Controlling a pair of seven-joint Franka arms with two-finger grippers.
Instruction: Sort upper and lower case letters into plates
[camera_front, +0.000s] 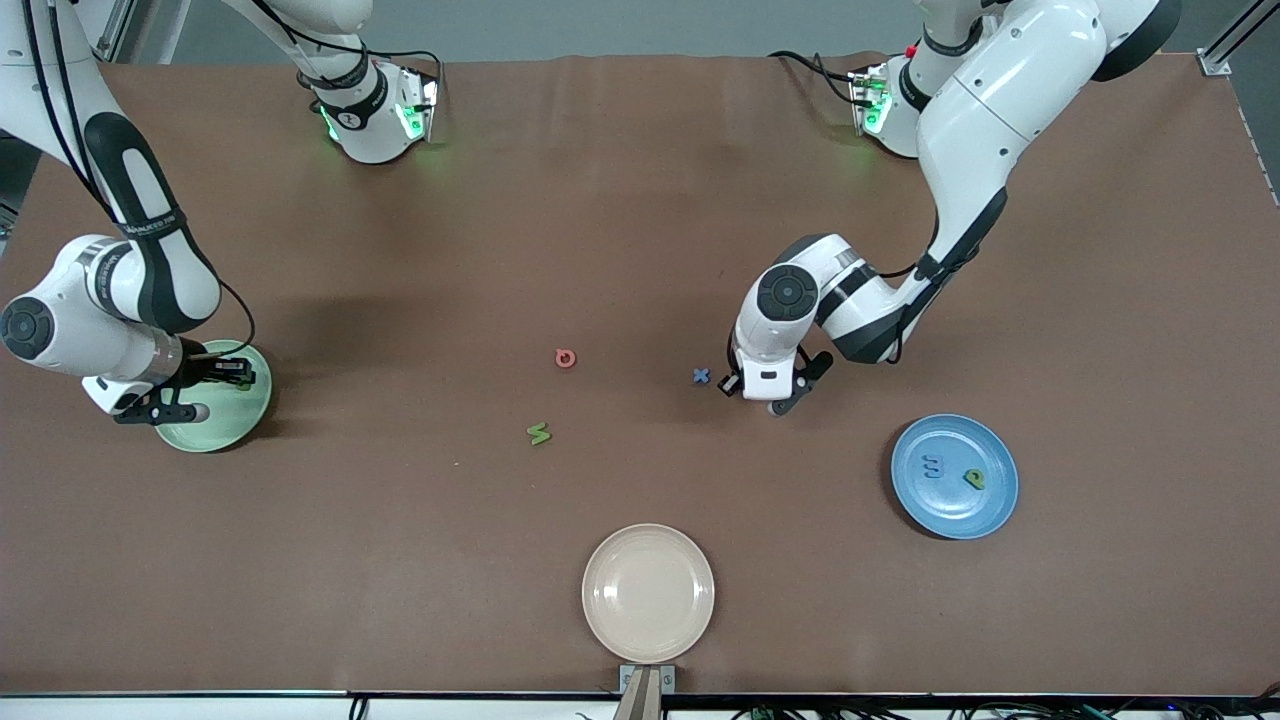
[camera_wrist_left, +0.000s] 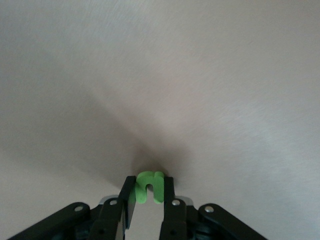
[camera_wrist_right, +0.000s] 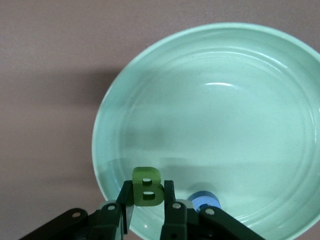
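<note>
Now we see a wide brown table (camera_front: 600, 230) with lots of bare room in the middle. Three plates sit on it: a mint green plate (camera_front: 250, 400) at the right arm's end, a blue plate (camera_front: 990, 500) near the left arm's end, and a cream plate (camera_front: 648, 592) close to the front edge.

Our right gripper (camera_wrist_right: 148, 210) hangs over the mint green plate (camera_wrist_right: 210, 125), pinching a green B (camera_wrist_right: 147, 187). Our left gripper (camera_wrist_left: 147, 207) is low at the table, pinching a bright green letter (camera_wrist_left: 148, 186).

We count three loose letters on the table: a pinkish-red letter (camera_front: 566, 358), a green letter (camera_front: 539, 433) and a blue x (camera_front: 701, 376) just beside the left gripper (camera_front: 760, 395). Two more letters (camera_front: 952, 472) lie in the blue plate.
</note>
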